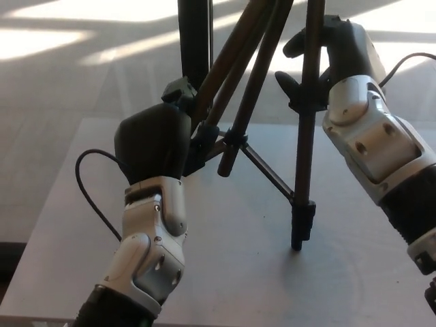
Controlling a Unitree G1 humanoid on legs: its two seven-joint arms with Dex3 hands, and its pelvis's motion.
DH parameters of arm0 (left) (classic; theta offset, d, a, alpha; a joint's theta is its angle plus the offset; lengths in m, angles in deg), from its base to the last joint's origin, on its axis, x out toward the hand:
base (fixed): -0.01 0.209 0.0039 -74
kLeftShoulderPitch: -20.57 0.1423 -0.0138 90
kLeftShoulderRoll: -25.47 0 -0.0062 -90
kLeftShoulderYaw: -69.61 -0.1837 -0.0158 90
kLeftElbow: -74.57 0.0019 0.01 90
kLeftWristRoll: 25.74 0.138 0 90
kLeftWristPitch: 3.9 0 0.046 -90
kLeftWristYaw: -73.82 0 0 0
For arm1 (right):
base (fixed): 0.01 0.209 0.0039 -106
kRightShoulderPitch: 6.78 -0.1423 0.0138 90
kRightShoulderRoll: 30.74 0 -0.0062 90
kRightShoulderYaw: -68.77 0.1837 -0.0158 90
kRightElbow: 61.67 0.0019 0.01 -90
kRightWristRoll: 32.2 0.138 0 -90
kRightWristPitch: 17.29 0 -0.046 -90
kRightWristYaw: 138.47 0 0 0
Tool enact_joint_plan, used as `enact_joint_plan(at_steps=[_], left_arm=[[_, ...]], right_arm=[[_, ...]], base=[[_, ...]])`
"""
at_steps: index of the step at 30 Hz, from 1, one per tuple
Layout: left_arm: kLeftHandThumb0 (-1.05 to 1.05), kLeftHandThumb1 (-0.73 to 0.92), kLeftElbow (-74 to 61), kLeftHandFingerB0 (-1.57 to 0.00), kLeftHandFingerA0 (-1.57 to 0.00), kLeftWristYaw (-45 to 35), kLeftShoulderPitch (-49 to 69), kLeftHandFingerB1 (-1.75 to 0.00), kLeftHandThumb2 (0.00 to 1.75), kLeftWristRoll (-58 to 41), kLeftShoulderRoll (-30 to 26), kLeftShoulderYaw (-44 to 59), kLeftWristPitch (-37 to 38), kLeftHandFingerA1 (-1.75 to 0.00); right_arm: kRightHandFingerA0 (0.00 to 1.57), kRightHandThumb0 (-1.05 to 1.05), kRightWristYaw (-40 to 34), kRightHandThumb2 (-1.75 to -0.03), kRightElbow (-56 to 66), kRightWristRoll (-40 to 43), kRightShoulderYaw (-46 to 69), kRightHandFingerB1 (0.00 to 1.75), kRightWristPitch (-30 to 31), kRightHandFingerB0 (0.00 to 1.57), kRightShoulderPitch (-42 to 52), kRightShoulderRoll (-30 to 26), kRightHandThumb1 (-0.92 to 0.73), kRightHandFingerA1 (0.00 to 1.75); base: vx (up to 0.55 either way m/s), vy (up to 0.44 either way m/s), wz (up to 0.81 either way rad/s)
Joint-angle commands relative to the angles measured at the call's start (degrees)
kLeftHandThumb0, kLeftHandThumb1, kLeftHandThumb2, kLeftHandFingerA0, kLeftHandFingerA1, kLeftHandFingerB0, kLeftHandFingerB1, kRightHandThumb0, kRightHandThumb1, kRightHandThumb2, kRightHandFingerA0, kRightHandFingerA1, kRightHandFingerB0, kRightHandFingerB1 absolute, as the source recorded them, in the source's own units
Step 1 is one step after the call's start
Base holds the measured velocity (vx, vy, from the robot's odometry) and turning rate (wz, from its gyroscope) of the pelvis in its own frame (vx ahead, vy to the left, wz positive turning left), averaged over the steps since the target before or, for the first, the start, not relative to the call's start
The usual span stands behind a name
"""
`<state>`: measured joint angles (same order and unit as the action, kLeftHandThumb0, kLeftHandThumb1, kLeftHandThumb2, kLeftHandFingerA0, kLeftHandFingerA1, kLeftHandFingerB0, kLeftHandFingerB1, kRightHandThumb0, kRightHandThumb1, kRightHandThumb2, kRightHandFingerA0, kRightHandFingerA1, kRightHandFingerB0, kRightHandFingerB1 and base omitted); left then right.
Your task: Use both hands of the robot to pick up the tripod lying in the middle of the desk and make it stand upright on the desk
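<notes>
one tripod (300, 170) is seen, raised over the pale grey tabletop (231, 272). three slim brown tubular legs are counted, joined by thin black braces at a small hub. only one leg is seen reaching down: its black foot rests on the tabletop right of centre, and that leg stands nearly upright. the lower end of the brown centre column hangs clear above the surface; the other two legs are partly hidden behind the left hand (153, 146). the left hand, a rounded matte black shell, is pressed against one of the tripod's brown legs; its fingers cannot be told. the right hand (327, 54) is wrapped around the upper part of the standing leg, thumb and fingers closed on it. two silver forearms are seen. a black cable (92, 197) loops beside the left wrist.
</notes>
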<state>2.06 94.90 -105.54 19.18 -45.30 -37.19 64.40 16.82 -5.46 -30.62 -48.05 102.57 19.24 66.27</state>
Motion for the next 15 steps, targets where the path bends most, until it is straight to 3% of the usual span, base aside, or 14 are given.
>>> enact_joint_plan(at_steps=[1, 2, 3, 4, 6, 7, 8, 9, 10, 11, 12, 13, 14, 15], left_arm=[[-0.2, 0.63, 3.0, -0.75, -0.82, -7.9, 5.6, -0.85, 0.77, -6.3, 5.9, -1.6, -5.3, -1.23], [-0.19, 0.66, 2.8, -0.71, -0.79, -6.8, 5.9, -1.26, 0.81, -7.2, 7.0, -0.5, -5.6, -1.56], [-0.19, 0.67, 2.9, -0.68, -0.8, -6.1, 6.0, -1.22, 0.71, -7.1, 7.3, -0.4, -5.5, -1.58], [-0.19, 0.67, 3.3, -0.68, -0.8, -6.0, 5.7, -1.22, 0.71, -7.1, 7.5, -0.3, -5.3, -1.58], [-0.21, 0.64, 3.1, -0.69, -0.8, -5.0, 6.1, -0.86, 0.7, -7.4, 7.8, -0.1, -4.3, -1.31], [-0.24, 0.66, 3.4, -0.62, -0.74, -4.0, 5.9, -1.19, 0.65, -8.0, 8.6, 0.7, -4.5, -1.57], [-0.16, 0.66, 3.3, -0.61, -0.79, -4.0, 6.1, -1.35, 0.64, -8.6, 8.8, 1.1, -4.1, -1.66], [-0.16, 0.66, 3.3, -0.61, -0.79, -3.9, 6.1, -1.35, 0.64, -8.6, 8.9, 1.1, -4.1, -1.66], [-0.21, 0.63, 3.3, -0.68, -0.8, -4.2, 6.3, -1.07, 0.67, -8.0, 8.5, 0.6, -4.1, -1.51], [-0.21, 0.63, 3.3, -0.68, -0.8, -4.2, 6.4, -1.07, 0.67, -8.0, 8.5, 0.5, -4.1, -1.51], [-0.38, 0.75, 2.8, -0.63, -0.61, -7.6, 5.3, -0.73, 0.62, -7.9, 9.7, 0.9, -11.3, -1.22], [-0.4, 0.76, 2.2, -0.63, -0.61, -7.9, 5.4, -0.9, 0.63, -8.0, 10.1, 1.1, -13.0, -1.28], [-0.4, 0.77, 1.4, -0.62, -0.64, -6.8, 6.0, -1.01, 0.63, -9.4, 11.3, 2.4, -12.9, -1.29], [-0.44, 0.74, -0.5, -0.49, -0.58, -3.1, 7.0, -0.94, 0.63, -15.1, 15.9, 8.7, -13.4, -1.32]], right_arm=[[0.95, -0.29, 2.1, -0.86, 8.0, -13.0, -8.1, 0.94, -15.6, 0.84, 0.1, 2.6, -0.57, 1.63], [0.93, -0.28, 2.0, -0.74, 8.1, -13.0, -8.4, 0.99, -15.1, 0.85, 0.5, 3.3, -0.61, 1.66], [0.89, -0.25, 1.6, -0.88, 9.2, -12.6, -8.4, 1.47, -12.9, 0.77, 1.3, 4.4, -0.59, 1.75], [0.89, -0.25, 1.6, -0.88, 9.4, -12.7, -8.3, 1.47, -12.7, 0.77, 1.4, 4.2, -0.59, 1.75], [0.92, -0.23, 0.4, -1.14, 9.4, -13.0, -8.2, 1.47, -14.2, 0.83, 2.6, 4.6, -0.52, 1.75], [0.89, -0.21, 0.1, -1.11, 9.0, -13.3, -8.4, 1.43, -15.0, 0.83, 2.9, 4.6, -0.51, 1.75], [0.92, -0.21, 0.4, -1.18, 9.4, -13.4, -8.6, 1.49, -14.2, 0.83, 3.2, 4.6, -0.51, 1.75], [0.92, -0.21, 0.4, -1.18, 9.5, -13.6, -8.5, 1.49, -14.2, 0.83, 3.3, 4.7, -0.51, 1.75], [1.01, -0.15, 1.1, -1.1, 9.7, -13.2, -8.5, 1.42, -13.8, 0.76, 3.8, 4.9, -0.56, 1.75], [1.01, -0.15, 1.3, -1.1, 9.8, -13.3, -8.5, 1.42, -13.8, 0.76, 3.9, 4.9, -0.56, 1.75], [0.87, -0.22, 2.5, -0.98, 10.8, -13.0, -8.6, 1.03, -12.6, 0.79, 4.7, 4.7, -0.56, 1.63], [0.86, -0.21, 2.2, -0.95, 11.0, -13.2, -8.6, 0.81, -13.2, 0.78, 5.2, 4.8, -0.55, 1.39], [0.92, -0.2, 1.9, -0.97, 11.1, -13.3, -8.6, 0.76, -13.4, 0.8, 5.8, 4.9, -0.51, 1.29], [0.92, -0.19, 2.0, -0.87, 11.6, -13.5, -8.6, 0.7, -13.3, 0.8, 6.8, 4.8, -0.55, 1.19]], base=[[0.0, 0.0, 0.0], [0.0, 0.0, 0.0], [0.0, 0.0, 0.0], [0.0, 0.0, 0.0], [0.0, 0.0, 0.0], [0.0, 0.0, 0.0], [0.0, 0.0, 0.0], [0.0, 0.0, 0.0], [0.0, 0.0, 0.0], [0.0, 0.0, 0.0], [0.0, 0.0, 0.0], [0.0, 0.0, 0.0], [0.0, 0.0, 0.0], [0.0, 0.0, 0.0]])
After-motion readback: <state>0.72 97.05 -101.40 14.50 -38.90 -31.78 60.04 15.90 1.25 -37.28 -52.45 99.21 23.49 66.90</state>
